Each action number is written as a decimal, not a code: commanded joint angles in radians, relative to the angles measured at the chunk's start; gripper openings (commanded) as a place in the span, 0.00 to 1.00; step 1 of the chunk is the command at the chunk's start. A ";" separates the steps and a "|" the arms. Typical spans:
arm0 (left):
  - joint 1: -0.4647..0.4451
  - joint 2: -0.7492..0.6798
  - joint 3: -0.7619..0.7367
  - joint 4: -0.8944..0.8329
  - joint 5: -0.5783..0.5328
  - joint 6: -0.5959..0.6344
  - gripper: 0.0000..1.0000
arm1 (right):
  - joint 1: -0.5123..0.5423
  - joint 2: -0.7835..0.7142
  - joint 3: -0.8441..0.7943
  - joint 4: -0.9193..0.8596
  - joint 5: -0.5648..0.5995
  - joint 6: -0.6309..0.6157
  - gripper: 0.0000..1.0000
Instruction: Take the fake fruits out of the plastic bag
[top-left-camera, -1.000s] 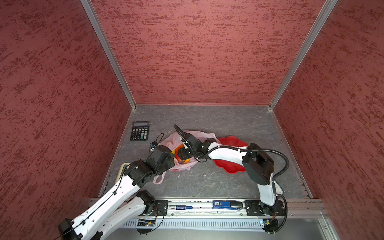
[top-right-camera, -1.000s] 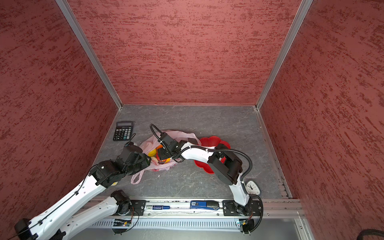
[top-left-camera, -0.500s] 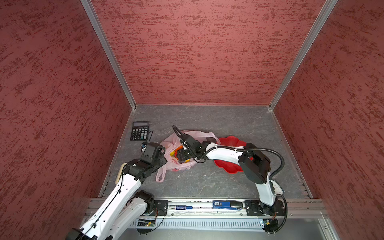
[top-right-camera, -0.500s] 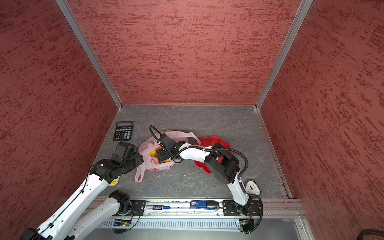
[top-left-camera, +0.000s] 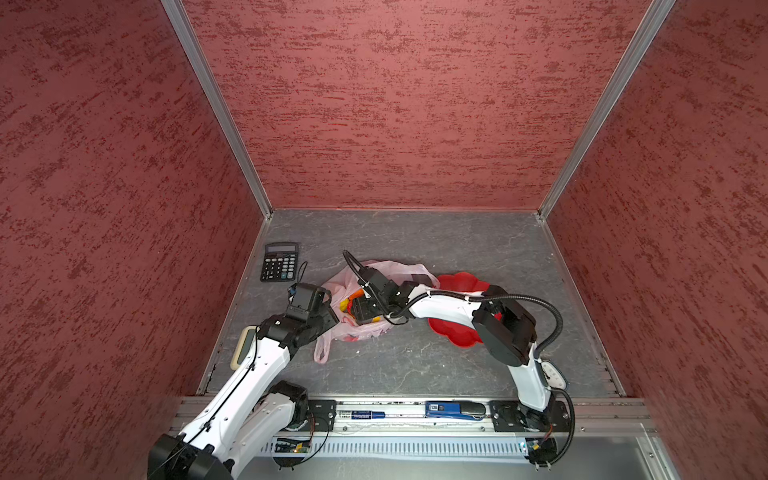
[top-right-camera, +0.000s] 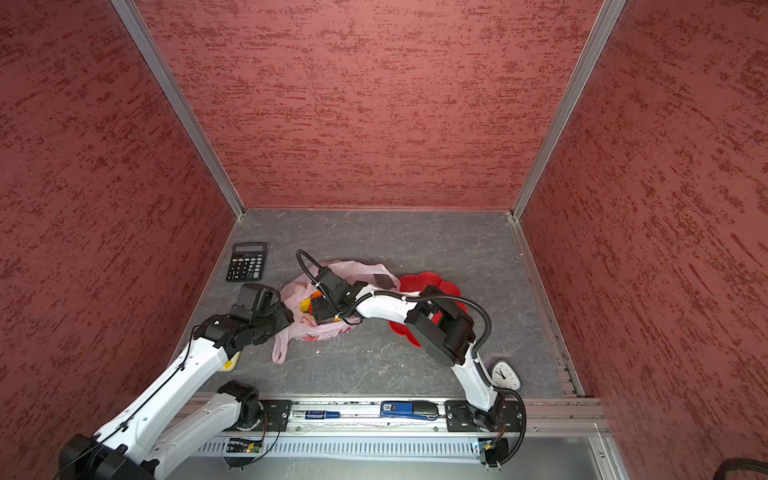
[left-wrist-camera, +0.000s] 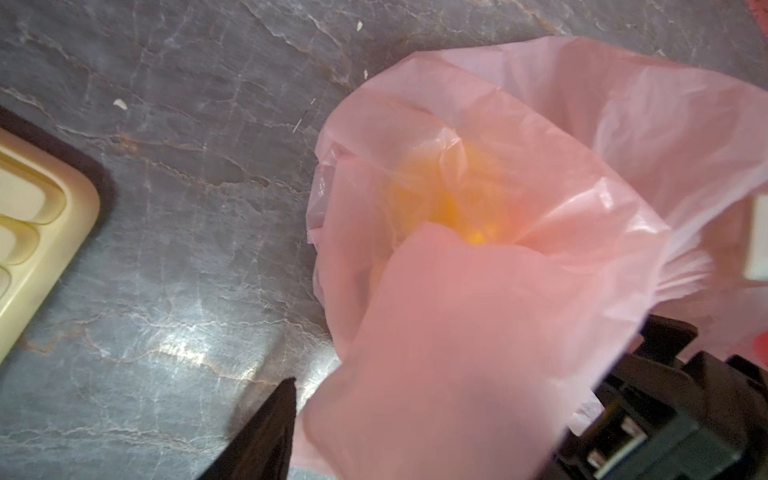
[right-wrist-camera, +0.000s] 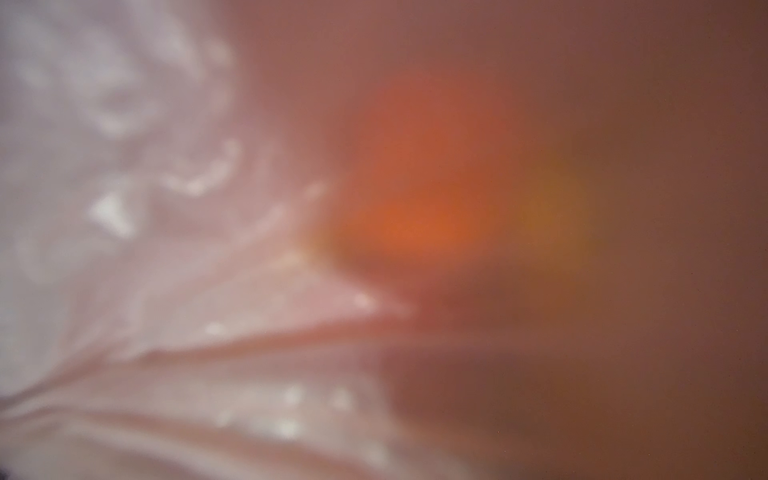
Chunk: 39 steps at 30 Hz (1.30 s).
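Observation:
The pale-pink plastic bag (top-left-camera: 376, 272) (top-right-camera: 365, 270) lies crumpled mid-floor, one loop handle trailing toward the front. A yellow fruit (top-left-camera: 344, 306) (top-right-camera: 306, 306) and an orange fruit (top-left-camera: 355, 296) (top-right-camera: 316, 295) show in its mouth. My right gripper (top-left-camera: 362, 316) (top-right-camera: 322, 316) reaches into that mouth. Its wrist view is only blurred bag film (right-wrist-camera: 166, 291) with an orange blur (right-wrist-camera: 419, 208); its jaws are hidden. My left gripper (top-left-camera: 331, 313) (top-right-camera: 286, 318) is at the bag's left edge. One black finger (left-wrist-camera: 266, 428) stands far out to the side, the bag (left-wrist-camera: 519, 137) bulges over the gap, and a yellow fruit (left-wrist-camera: 457, 199) glows through it.
A black calculator (top-left-camera: 280, 262) lies at the back left. A red flower-shaped dish (top-left-camera: 457, 286) sits under my right arm. A small clock (top-right-camera: 505, 374) is by the right arm's base. A cream tray-like object (top-left-camera: 243, 347) (left-wrist-camera: 33, 208) lies beside my left arm. Red walls enclose three sides.
My left gripper has drawn back to the left off the bag and turned, now at its left edge. My right gripper has shifted slightly left inside the bag mouth.

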 joint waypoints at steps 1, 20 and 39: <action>0.025 0.024 -0.015 0.033 0.004 0.027 0.70 | 0.007 0.036 0.027 -0.016 0.006 0.012 0.64; 0.075 0.116 -0.056 0.201 0.073 0.060 0.37 | -0.007 0.035 0.029 -0.016 0.009 -0.014 0.31; 0.079 0.145 -0.021 0.183 0.063 0.070 0.26 | -0.009 -0.146 -0.048 0.001 0.026 -0.138 0.16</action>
